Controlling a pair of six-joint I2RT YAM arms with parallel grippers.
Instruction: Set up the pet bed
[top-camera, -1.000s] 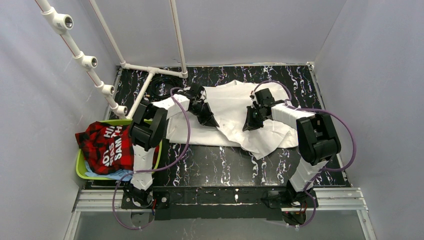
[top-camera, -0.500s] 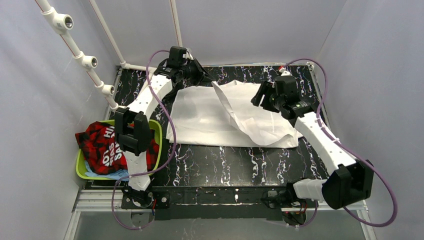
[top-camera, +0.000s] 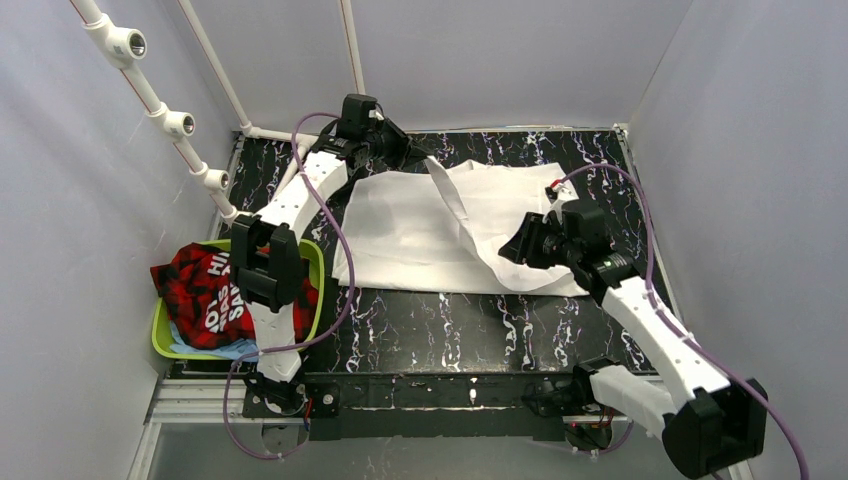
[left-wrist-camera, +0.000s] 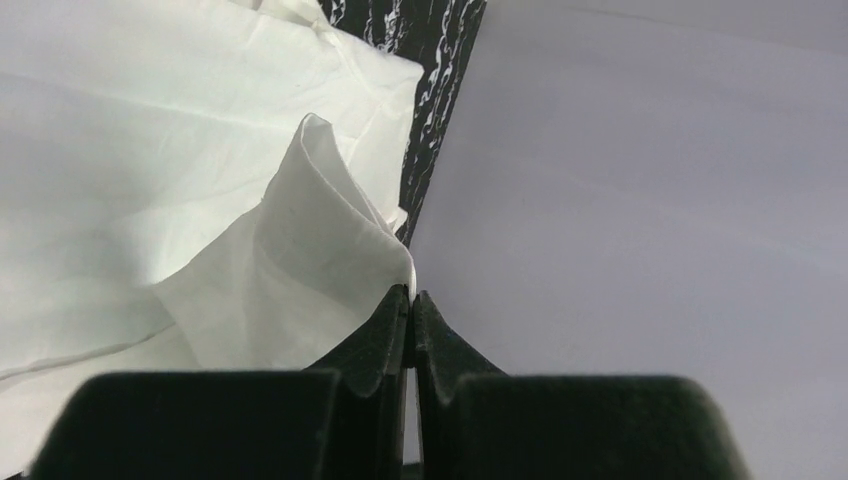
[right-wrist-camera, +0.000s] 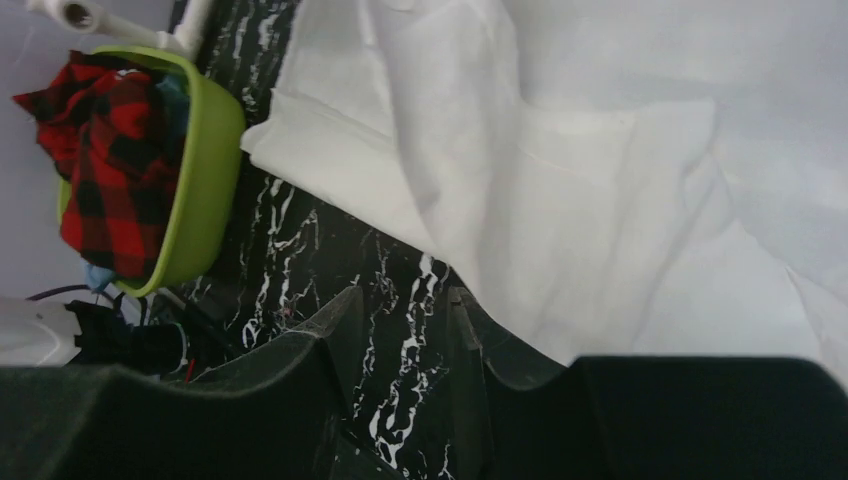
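Sheet (top-camera: 400, 230) spread on the bench (top-camera: 430, 320), one fold remaining, we judge: left fingers (left-wrist-camera: 411, 305) pinch a corner at 11 o'clock; right fingers (right-wrist-camera: 338, 325) hover part-open, empty.

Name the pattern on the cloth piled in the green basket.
Red-and-black plaid cloth with white lettering, clearest in the top external view.

A: Table (top-camera: 440, 320)?
B: Black, white-veined marble pattern.
A: Near-left edge?
B: Green bin (top-camera: 158, 335). Red plaid cloth (top-camera: 205, 290) with white lettering heaped in it, spilling over the rim; blue cloth (top-camera: 215, 350) beneath.
A: Far left?
B: White pipe frame (top-camera: 165, 110), slanted, with fittings.
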